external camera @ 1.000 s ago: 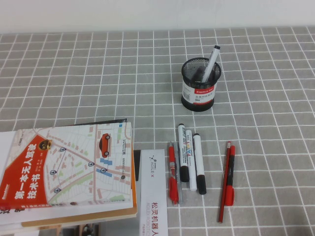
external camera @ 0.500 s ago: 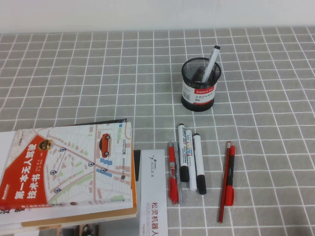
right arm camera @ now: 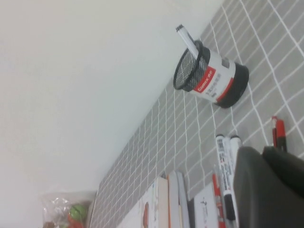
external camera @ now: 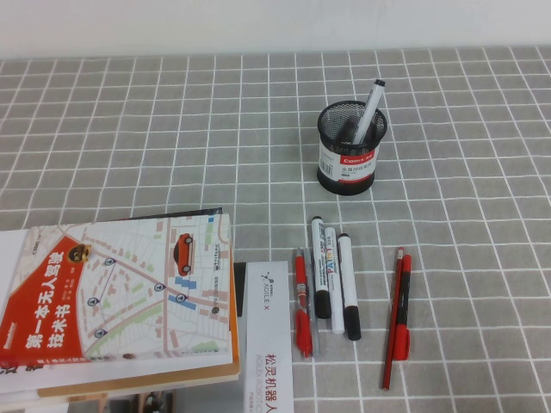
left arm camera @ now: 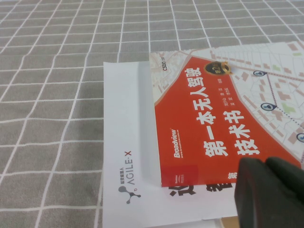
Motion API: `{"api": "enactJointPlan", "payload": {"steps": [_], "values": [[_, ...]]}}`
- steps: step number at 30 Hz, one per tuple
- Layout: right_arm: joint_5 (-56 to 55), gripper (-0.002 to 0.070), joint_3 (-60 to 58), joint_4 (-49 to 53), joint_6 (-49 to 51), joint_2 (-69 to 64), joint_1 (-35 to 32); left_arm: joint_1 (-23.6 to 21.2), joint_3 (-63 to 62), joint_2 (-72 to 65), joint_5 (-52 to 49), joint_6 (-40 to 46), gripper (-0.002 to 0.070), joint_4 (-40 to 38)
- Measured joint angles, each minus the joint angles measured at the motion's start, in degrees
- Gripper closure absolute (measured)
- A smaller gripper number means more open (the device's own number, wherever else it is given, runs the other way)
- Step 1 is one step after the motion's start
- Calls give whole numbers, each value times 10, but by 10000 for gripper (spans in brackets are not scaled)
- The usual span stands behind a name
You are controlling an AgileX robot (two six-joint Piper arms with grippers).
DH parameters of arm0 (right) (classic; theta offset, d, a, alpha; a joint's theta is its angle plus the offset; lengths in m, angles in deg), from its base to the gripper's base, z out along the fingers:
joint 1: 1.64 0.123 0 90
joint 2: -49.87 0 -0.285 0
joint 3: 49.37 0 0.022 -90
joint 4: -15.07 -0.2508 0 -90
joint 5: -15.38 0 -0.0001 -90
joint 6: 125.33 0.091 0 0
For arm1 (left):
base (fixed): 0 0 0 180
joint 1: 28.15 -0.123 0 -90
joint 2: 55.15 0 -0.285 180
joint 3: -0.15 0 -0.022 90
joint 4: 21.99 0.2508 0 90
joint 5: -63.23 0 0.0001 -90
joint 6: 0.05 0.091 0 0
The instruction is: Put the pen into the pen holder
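Red-capped pen: the slim pen with red cap, red end and black middle barrel (external camera: pixel 400 305) lies flat on the worktop, near the front right, untouched.
Close neighbour: a thinner, longer dark-red pencil (external camera: pixel 393 320) lies touching its left side, almost parallel.
Pen holder: the black wire-mesh cylindrical cup with a white, red-banded label (external camera: pixel 349 148) stands upright well behind the pen; a grey pen with a dark tip (external camera: pixel 368 111) already leans inside it.
Other pens: three white markers with black caps (external camera: pixel 335 278) and a red pen with a clear-grey barrel (external camera: pixel 302 302) lie in a row left of the task pen, apart from it.
Worktop: grey cloth with a white grid (external camera: pixel 138 138); a stack of books topped by a red map-print cover (external camera: pixel 116 297) fills the front left.
Left tool: (left arm camera: pixel 273 192) hangs over the book stack; it is pressed together.
Right tool: (right arm camera: pixel 273 190) hangs in front and to the right of the pens; pressed together.
Stage: judged not yet begun, nothing is gripped.
Risk: a descent slightly off could pinch the pencil together with, or instead of, the pen, since they touch; the leaning grey pen could deflect the insertion or tip the light cup.
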Motion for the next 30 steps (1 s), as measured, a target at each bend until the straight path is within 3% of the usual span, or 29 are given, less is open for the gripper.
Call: {"api": "enactJointPlan", "payload": {"steps": [18,24,30], "values": [[46,689,10,-34,-75,0,0,0,0,0,0,0,678,0],[133,689,116,143,-80,-65,0,0,0,0,0,0,678,0],[256,689,256,330,-80,-244,0,0,0,0,0,0,678,0]]}}
